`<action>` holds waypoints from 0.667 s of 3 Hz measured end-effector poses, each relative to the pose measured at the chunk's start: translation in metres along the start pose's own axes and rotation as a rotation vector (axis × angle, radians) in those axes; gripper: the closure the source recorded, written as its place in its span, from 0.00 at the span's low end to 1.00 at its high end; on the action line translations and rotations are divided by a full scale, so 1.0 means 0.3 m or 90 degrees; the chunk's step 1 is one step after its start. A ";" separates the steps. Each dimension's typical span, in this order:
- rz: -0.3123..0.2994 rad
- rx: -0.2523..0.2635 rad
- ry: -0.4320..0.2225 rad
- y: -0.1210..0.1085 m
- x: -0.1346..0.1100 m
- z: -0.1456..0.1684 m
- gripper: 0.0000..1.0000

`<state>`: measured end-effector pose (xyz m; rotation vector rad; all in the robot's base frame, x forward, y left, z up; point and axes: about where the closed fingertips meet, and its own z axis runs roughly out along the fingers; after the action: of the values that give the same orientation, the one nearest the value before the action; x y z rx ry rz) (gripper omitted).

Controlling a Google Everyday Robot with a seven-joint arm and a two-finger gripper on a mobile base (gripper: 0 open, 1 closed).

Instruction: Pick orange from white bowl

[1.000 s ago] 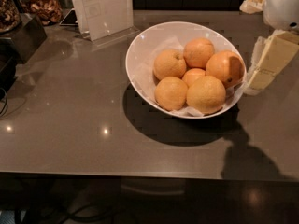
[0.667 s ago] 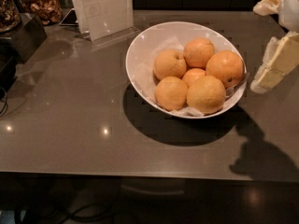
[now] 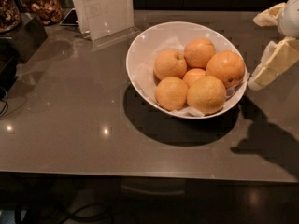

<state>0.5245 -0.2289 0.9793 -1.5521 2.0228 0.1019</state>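
The white bowl (image 3: 140, 55) stands on the dark grey counter right of centre, lined with white paper and holding several fruits. The orange (image 3: 226, 68), deeper in colour with a small dark speck, lies at the bowl's right side against the rim. A paler yellow-orange fruit (image 3: 206, 94) lies in front of it and a smaller orange fruit (image 3: 193, 75) sits in the middle. My gripper (image 3: 256, 52) is at the right edge, just outside the bowl's right rim and beside the orange. Its cream fingers (image 3: 273, 64) are apart and hold nothing.
A clear sign holder (image 3: 105, 10) stands behind the bowl to the left. A dark box (image 3: 23, 36) and containers of dried food (image 3: 44, 6) sit at the far left. A cable (image 3: 3, 101) lies at the left edge. The counter's front edge (image 3: 140, 175) runs across below.
My gripper has shifted slightly to the right and down, off the bowl's right rim. The bowl and the fruits have not moved.
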 end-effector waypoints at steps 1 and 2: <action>0.001 -0.002 -0.002 -0.002 0.000 0.007 0.00; 0.009 -0.014 -0.025 -0.007 -0.009 0.051 0.00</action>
<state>0.5330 -0.2212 0.9685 -1.5384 2.0086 0.1596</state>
